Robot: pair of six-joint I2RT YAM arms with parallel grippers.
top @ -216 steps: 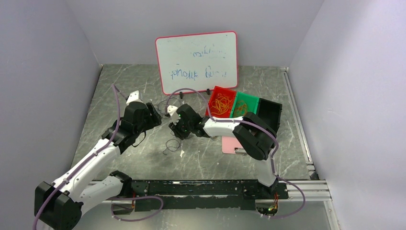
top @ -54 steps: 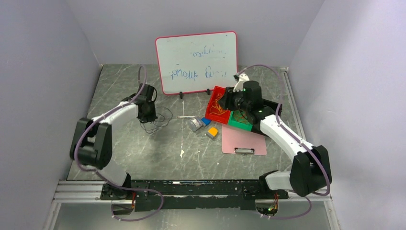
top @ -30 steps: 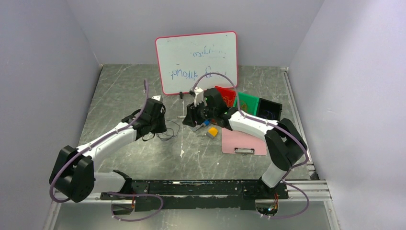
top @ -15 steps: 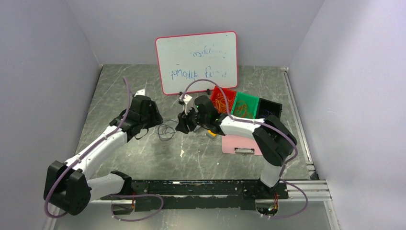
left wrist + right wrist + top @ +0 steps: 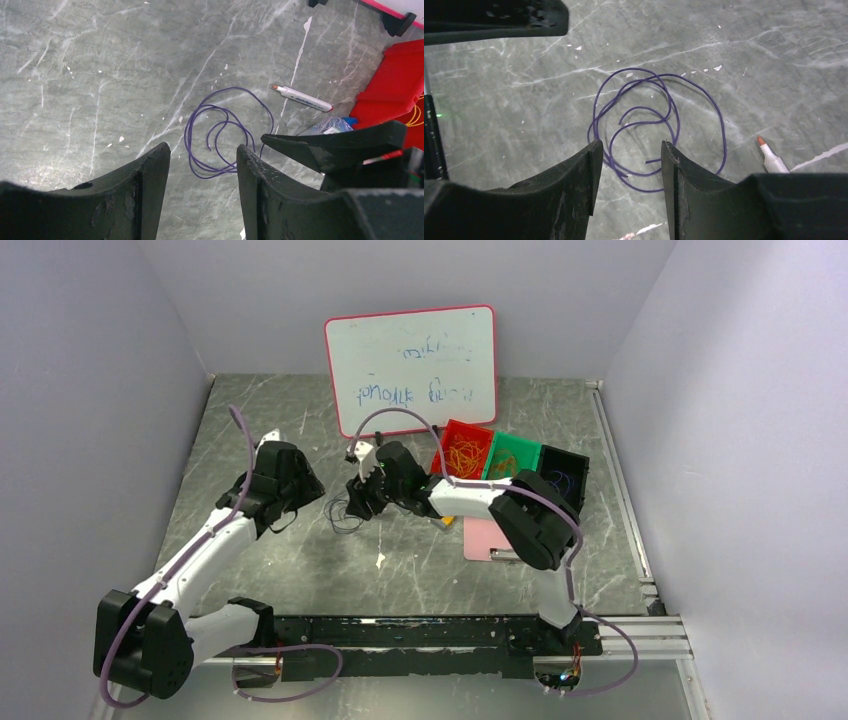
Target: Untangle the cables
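A thin dark purple cable [image 5: 345,513] lies in loose loops on the grey marbled table, between my two grippers; it also shows in the left wrist view [image 5: 220,132] and the right wrist view [image 5: 651,125]. My left gripper [image 5: 308,483] is open and empty just left of it [image 5: 202,147]. My right gripper [image 5: 357,502] is open and empty, hovering right over its right side [image 5: 630,145]. Yellow cables [image 5: 462,457] lie in the red tray [image 5: 449,432], yellowish ones [image 5: 502,468] in the green tray [image 5: 524,447], and a purple one in the black tray [image 5: 575,460].
A whiteboard [image 5: 411,370] stands at the back. A white marker [image 5: 302,98] and a small clear packet [image 5: 330,125] lie near the red tray. An orange block [image 5: 445,519] and a pink clipboard [image 5: 482,540] lie under my right arm.
My right gripper has moved left from beside the trays to over the purple cable. My left gripper has drawn back to the left and let the cable lie on the table.
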